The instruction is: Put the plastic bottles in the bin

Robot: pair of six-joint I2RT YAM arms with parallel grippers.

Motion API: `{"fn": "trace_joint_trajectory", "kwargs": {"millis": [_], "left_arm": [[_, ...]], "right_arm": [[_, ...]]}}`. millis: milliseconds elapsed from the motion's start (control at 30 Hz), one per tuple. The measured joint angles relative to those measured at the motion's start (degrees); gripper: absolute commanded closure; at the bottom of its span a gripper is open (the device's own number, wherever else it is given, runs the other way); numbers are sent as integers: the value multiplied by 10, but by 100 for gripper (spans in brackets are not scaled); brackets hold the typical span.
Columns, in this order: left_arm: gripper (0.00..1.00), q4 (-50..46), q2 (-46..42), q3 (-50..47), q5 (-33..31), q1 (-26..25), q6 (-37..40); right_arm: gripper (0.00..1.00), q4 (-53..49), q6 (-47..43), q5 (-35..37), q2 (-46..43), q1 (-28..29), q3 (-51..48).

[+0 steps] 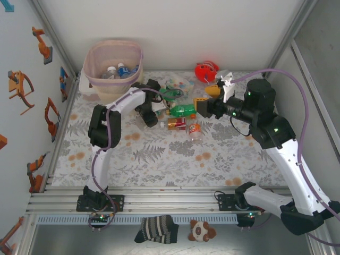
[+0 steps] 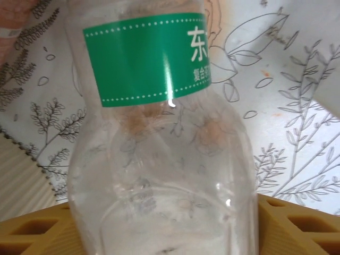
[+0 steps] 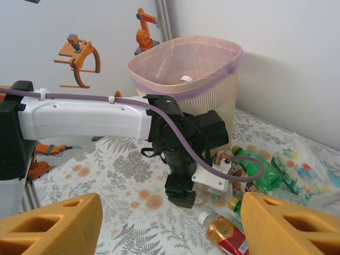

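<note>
Floral table (image 1: 159, 154): pink bin (image 1: 109, 87), bottles (image 1: 183, 110), red toy (image 1: 206, 70), perhaps clear packet (image 1: 178, 84).

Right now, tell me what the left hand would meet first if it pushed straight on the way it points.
The clear bottle with the green label, right between the left hand's fingers. Behind it is the patterned table, though depth there is hard to judge.

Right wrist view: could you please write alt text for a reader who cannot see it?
A white robot arm reaches in from the left edge, its black left hand pointing down over scattered plastic bottles on a floral table. A pink bin stands behind; yellow fingers frame the bottom corners.
</note>
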Motion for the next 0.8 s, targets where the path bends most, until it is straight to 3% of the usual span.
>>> {"fn": "trace_joint_trajectory", "kwargs": {"millis": [333,800], "left_arm": [[46,-13,0,10,21,0,-12],[49,-17,-9,18,40,3,-24]], "right_arm": [[31,0,0,0,0,0,0],[32,0,0,0,0,0,0]]}}
